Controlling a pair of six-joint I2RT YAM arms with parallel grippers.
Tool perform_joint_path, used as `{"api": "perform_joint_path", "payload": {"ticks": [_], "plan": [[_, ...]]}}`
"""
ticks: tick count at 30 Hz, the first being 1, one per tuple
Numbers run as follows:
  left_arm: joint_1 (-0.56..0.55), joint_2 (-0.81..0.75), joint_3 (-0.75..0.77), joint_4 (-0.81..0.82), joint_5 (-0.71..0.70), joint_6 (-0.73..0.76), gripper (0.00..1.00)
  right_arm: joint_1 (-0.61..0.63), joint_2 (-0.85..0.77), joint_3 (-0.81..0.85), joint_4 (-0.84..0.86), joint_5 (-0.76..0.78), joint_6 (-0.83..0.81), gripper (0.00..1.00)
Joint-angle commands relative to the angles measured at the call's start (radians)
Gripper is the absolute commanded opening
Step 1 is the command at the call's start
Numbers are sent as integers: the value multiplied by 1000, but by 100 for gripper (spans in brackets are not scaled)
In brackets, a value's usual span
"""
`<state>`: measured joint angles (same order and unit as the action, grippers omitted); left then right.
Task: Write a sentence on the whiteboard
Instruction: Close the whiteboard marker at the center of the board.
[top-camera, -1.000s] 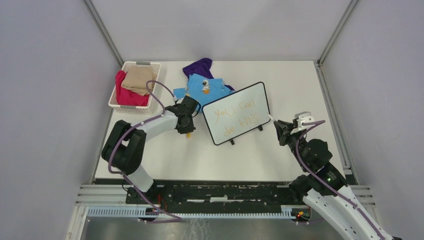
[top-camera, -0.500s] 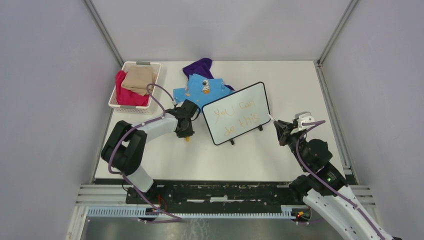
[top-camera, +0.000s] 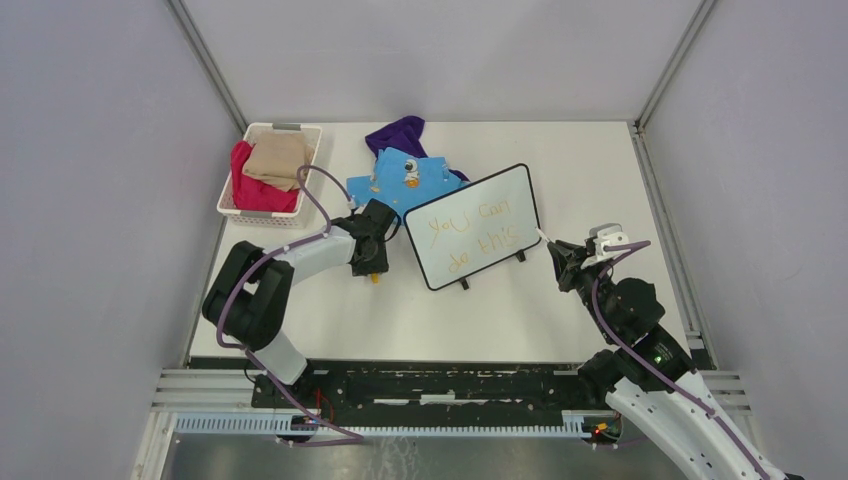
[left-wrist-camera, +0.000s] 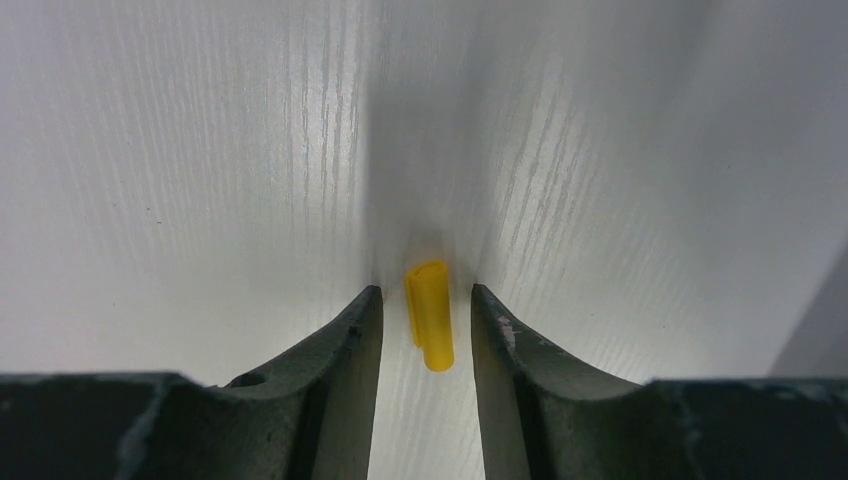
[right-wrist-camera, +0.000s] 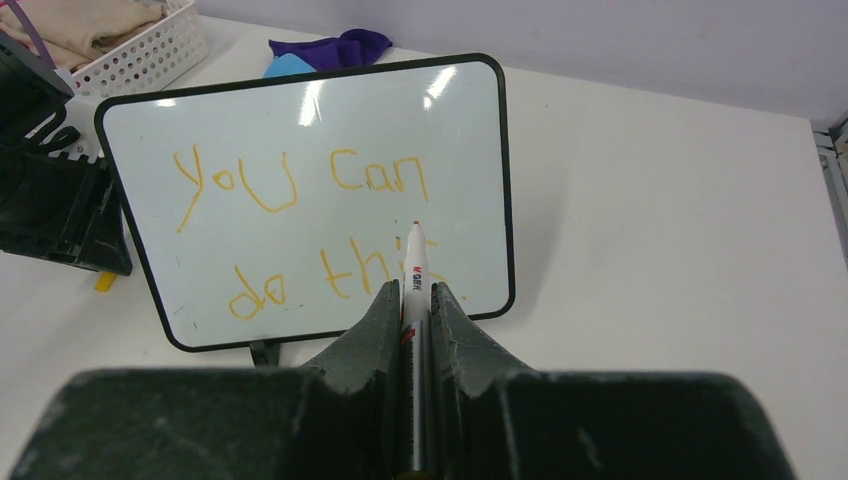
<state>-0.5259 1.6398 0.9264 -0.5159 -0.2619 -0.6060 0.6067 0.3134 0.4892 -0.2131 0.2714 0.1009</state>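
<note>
The whiteboard (top-camera: 505, 195) stands tilted on its black feet at mid-table, and the orange-yellow sentence (top-camera: 470, 230) "you can do this" fills it in two lines. My right gripper (top-camera: 560, 262) hovers off the board's right edge, shut on a white marker (right-wrist-camera: 415, 270) whose tip points at the board (right-wrist-camera: 300, 140) without touching the sentence (right-wrist-camera: 300, 185). My left gripper (top-camera: 375, 268) points down at the table just left of the board. It is open, and a yellow marker cap (left-wrist-camera: 429, 315) lies on the table between its fingers (left-wrist-camera: 360, 330), with a gap on each side.
A white basket (top-camera: 283, 128) holding red and tan clothes sits at the back left. A blue garment (top-camera: 400, 175) and a purple cloth (top-camera: 400, 132) lie behind the board. The table's right edge and a frame post run close to the right arm.
The left gripper's jaws have spread apart and let go of the yellow cap, which now lies on the table. The left wrist shifted slightly. The right arm and board have not moved.
</note>
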Motion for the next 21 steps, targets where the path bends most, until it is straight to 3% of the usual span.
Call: {"api": "perform_joint_path", "payload": {"ticks": [1,21], "plan": [[-3,0,5,-22,0,55,44,4,-3,34,7,24,-19,0],[-4,-46,-23,-58,-9,12,39,2,4,31,21,14,-11,0]]}}
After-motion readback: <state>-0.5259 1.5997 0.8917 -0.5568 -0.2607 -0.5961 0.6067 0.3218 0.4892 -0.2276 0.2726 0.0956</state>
